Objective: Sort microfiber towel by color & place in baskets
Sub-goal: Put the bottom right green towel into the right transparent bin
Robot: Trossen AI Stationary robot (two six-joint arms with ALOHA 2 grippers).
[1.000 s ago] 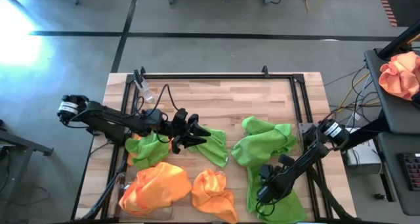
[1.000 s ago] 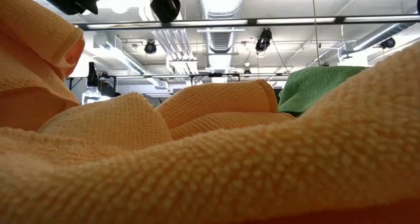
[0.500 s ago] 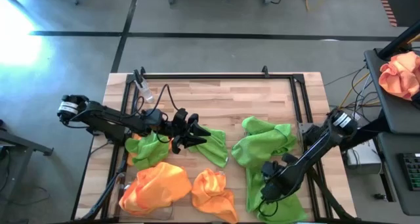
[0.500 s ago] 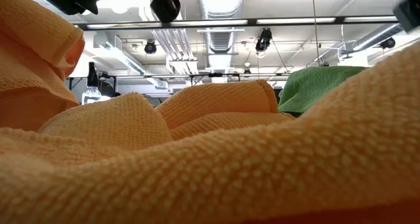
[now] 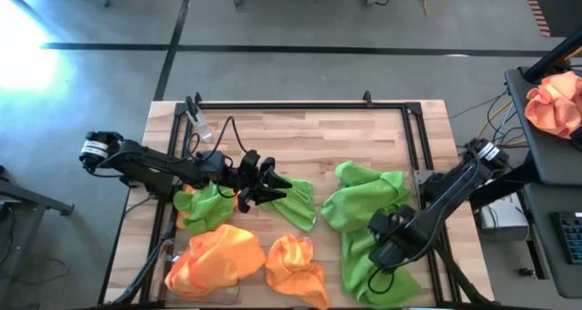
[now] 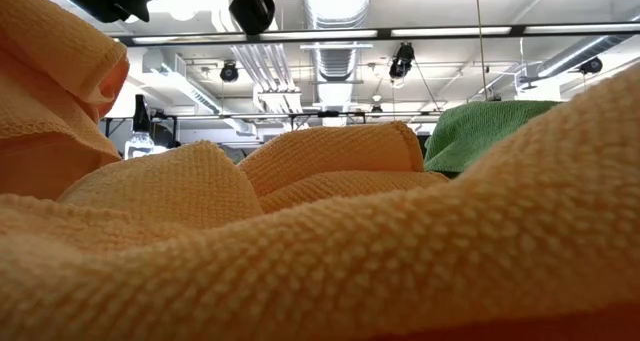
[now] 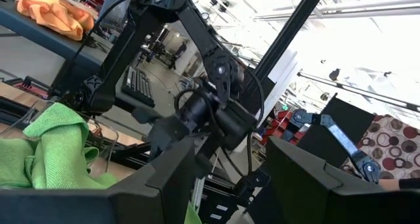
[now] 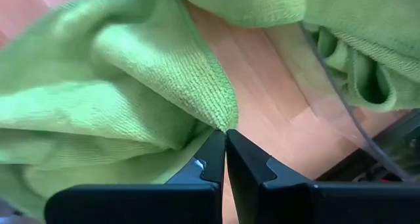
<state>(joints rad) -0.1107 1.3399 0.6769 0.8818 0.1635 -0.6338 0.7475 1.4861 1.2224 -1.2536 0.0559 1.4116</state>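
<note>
Right gripper (image 8: 225,142), pinched shut on the fuzzy lime-green towel (image 8: 118,86), has lifted it at lower right; sorting continues.

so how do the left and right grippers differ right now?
The left gripper hangs mid-table with fingers apart and nothing between them; the right gripper is low at the table's right, its fingers shut on a green towel's edge. The left points toward the right arm, while the right points down at the cloth. Both are dark two-finger grippers.
</note>
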